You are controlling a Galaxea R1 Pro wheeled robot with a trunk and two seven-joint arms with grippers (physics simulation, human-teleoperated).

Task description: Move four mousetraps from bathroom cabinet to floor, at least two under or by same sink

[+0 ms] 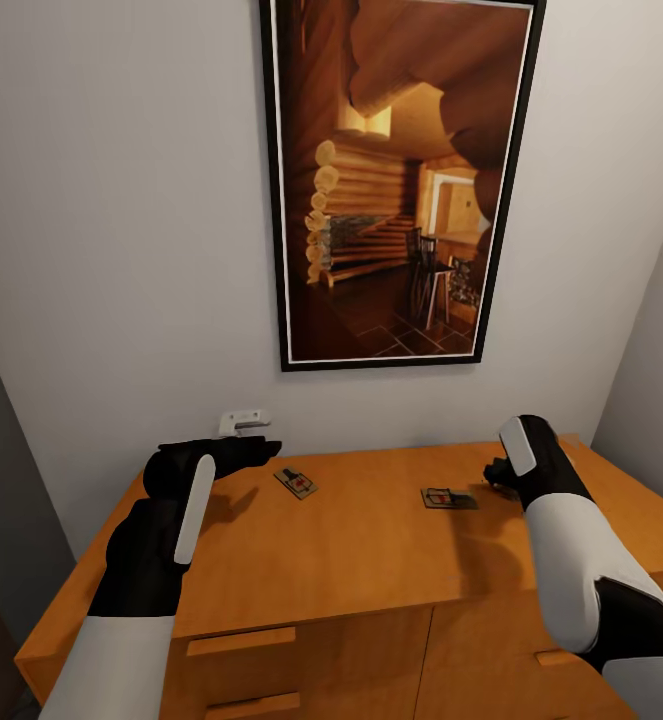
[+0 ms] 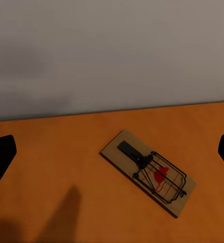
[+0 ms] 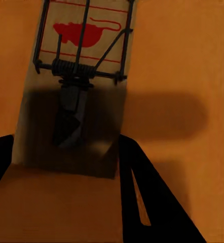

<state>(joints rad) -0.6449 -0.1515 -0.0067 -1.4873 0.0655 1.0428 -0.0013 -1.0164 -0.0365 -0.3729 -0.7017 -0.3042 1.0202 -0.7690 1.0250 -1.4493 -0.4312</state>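
Note:
Two mousetraps lie on the smooth top of the orange-brown cabinet (image 1: 371, 565). The left mousetrap (image 1: 296, 484) (image 2: 148, 172) rests just beyond my left gripper (image 1: 263, 449) (image 2: 113, 154), which is open wide and hovers short of it. The right mousetrap (image 1: 448, 498) (image 3: 79, 86) lies beside my right gripper (image 1: 493, 474) (image 3: 71, 177). That gripper is open, and its dark fingers (image 3: 152, 197) flank the trap's near end from just above. The other mousetraps, the sink and the tiled floor are out of view.
A small white-grey part of my left wrist shows above the cabinet's back edge against the wall. A large framed picture (image 1: 401, 180) hangs above. A side wall (image 1: 661, 370) closes in on the right. Drawer handles (image 1: 241, 640) show on the cabinet front.

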